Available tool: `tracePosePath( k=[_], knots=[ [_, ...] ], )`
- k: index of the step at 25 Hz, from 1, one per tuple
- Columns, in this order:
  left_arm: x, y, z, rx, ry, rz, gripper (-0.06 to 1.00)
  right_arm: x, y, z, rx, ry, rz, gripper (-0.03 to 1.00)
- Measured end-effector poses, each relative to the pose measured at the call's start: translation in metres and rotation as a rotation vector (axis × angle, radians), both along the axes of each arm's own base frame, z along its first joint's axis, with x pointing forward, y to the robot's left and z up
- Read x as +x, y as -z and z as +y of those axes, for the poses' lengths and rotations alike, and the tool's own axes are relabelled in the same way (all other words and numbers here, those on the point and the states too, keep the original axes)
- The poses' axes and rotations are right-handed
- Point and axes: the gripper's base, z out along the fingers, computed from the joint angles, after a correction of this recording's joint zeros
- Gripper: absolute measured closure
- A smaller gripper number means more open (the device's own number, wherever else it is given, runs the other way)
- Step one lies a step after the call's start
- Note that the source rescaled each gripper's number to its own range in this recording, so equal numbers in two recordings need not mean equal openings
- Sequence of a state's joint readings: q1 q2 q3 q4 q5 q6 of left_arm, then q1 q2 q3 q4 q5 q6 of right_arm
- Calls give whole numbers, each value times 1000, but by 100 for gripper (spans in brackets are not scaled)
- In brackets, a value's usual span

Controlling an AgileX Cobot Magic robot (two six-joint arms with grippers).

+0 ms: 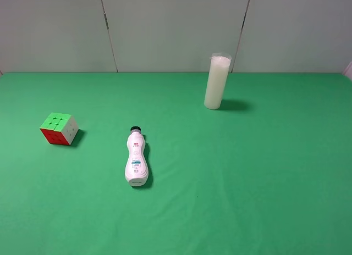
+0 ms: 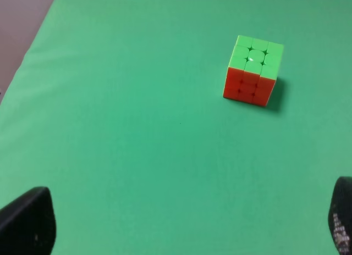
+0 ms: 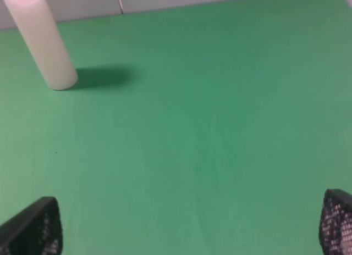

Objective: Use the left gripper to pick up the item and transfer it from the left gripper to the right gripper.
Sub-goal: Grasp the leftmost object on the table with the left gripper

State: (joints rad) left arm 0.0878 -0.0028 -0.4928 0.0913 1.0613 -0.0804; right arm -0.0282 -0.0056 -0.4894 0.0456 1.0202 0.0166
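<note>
The item is a small puzzle cube (image 1: pixel 59 128) with a green top, a red front and a white side. It sits on the green cloth at the left of the exterior high view. In the left wrist view the cube (image 2: pixel 253 71) lies some way ahead of my left gripper (image 2: pixel 184 222), which is open and empty with its black fingertips (image 2: pixel 27 222) wide apart. My right gripper (image 3: pixel 185 225) is also open and empty over bare cloth, and the cube does not show in its view. Neither arm shows in the exterior high view.
A white bottle with a black cap (image 1: pixel 136 159) lies on its side near the middle. A tall white cylinder (image 1: pixel 217 82) stands at the back right, and also shows in the right wrist view (image 3: pixel 44 43). A grey wall (image 1: pixel 176 29) bounds the far edge.
</note>
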Motion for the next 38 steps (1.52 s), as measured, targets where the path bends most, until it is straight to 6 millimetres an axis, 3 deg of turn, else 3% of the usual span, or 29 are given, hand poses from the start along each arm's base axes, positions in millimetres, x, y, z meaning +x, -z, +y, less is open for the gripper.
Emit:
tracePosePath(
  k=[38],
  knots=[
    [0,0,0,2,1,-2,-6,0,0,0,0,0,0,-3]
  ],
)
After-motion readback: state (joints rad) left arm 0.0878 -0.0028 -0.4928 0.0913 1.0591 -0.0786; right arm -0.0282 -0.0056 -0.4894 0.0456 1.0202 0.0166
